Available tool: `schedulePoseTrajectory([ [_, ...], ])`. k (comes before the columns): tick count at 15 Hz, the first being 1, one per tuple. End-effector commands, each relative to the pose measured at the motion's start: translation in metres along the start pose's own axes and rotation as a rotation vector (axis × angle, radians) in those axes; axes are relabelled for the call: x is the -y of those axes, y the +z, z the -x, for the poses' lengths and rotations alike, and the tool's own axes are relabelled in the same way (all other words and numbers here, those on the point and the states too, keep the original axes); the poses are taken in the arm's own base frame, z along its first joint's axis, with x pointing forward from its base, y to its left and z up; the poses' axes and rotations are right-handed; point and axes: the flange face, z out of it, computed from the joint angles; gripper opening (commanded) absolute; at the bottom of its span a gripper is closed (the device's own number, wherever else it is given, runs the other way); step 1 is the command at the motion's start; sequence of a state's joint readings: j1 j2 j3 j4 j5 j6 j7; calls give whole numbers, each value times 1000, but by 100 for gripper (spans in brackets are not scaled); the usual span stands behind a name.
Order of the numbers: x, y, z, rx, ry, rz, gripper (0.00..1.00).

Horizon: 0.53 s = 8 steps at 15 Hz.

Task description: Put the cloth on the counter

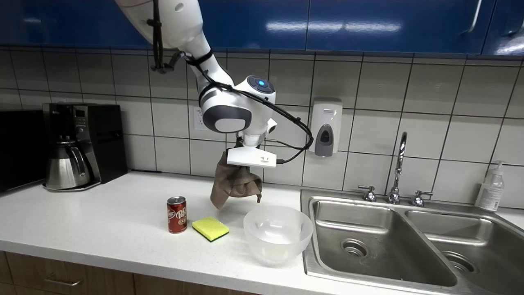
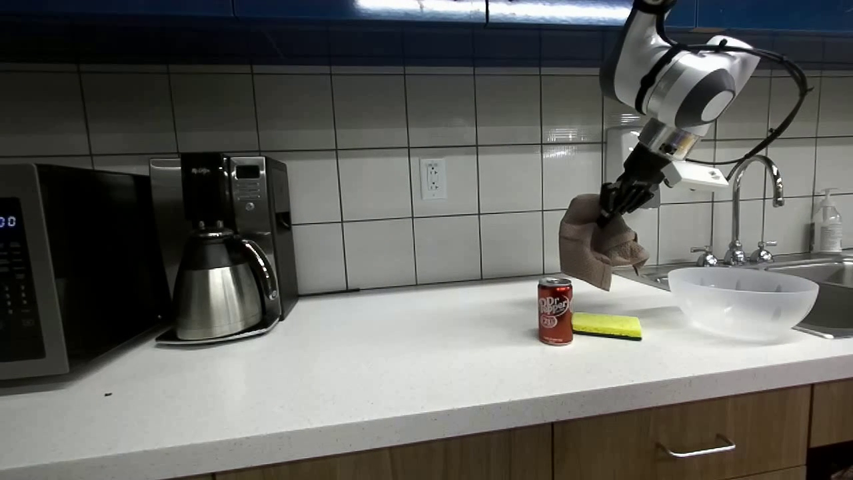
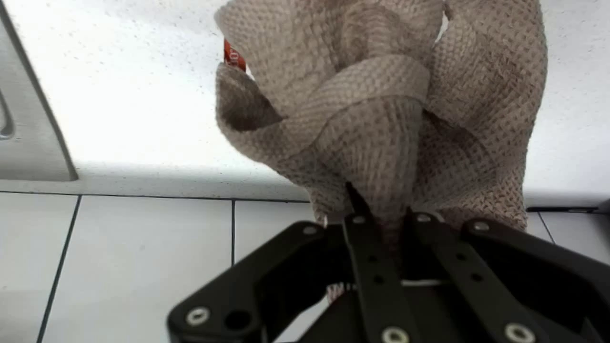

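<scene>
Blue cabinets (image 1: 254, 24) over a pale tiled wall (image 2: 373, 187)
Along the back edge of the counter (image 2: 373, 373) you face the dark-grouted wall with a white outlet (image 2: 433, 179); above, the glossy cabinets show you streaks of reflected light (image 1: 372, 27), and below the front edge sit wood-grain drawers (image 2: 633, 430).

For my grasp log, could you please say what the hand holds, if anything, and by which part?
The hand holds the brown cloth by a bunched fold; the rest hangs.

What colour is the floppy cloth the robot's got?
The cloth is greyish brown with a textured weave, clearest in the wrist view.
</scene>
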<state>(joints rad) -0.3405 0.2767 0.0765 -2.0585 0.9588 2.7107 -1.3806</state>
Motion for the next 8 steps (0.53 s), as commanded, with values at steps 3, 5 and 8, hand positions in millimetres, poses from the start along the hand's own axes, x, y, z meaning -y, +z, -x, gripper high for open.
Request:
schedulePoseTrajectory([
  [3,-27,56,-11,-22,-15,-7,3],
  [5,-35,76,-12,-24,-8,-11,3],
  [8,-47,108,-12,-19,3,-24,3],
])
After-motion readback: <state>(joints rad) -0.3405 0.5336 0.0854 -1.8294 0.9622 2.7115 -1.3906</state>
